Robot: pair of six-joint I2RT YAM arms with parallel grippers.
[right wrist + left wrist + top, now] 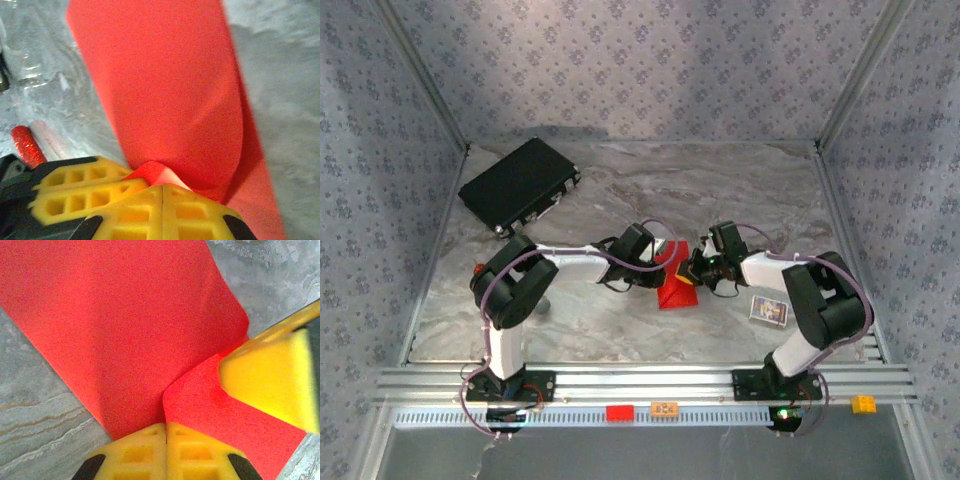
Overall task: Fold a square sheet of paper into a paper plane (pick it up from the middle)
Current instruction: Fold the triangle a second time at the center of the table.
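You have the left hand [166, 426] pressed together, pinching the red paper [125, 320] where two flaps meet. Your right hand [162, 187] pinches its edge likewise. The paper sits partly folded at mid-table [620, 190] between both hands, possibly lifted slightly; view unclear.

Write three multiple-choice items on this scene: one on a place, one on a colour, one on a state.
1. Where on the table does the case lie? A far left; B near right; C centre.
2. What colour is the paper? A blue; B red; C white.
3. How is the left tool? A wide open; B shut on the paper; C shut on the case.
Key: 1 A, it sits by the far left corner. 2 B, it is bright red in every view. 3 B, the tool is closed with paper pinched in it.
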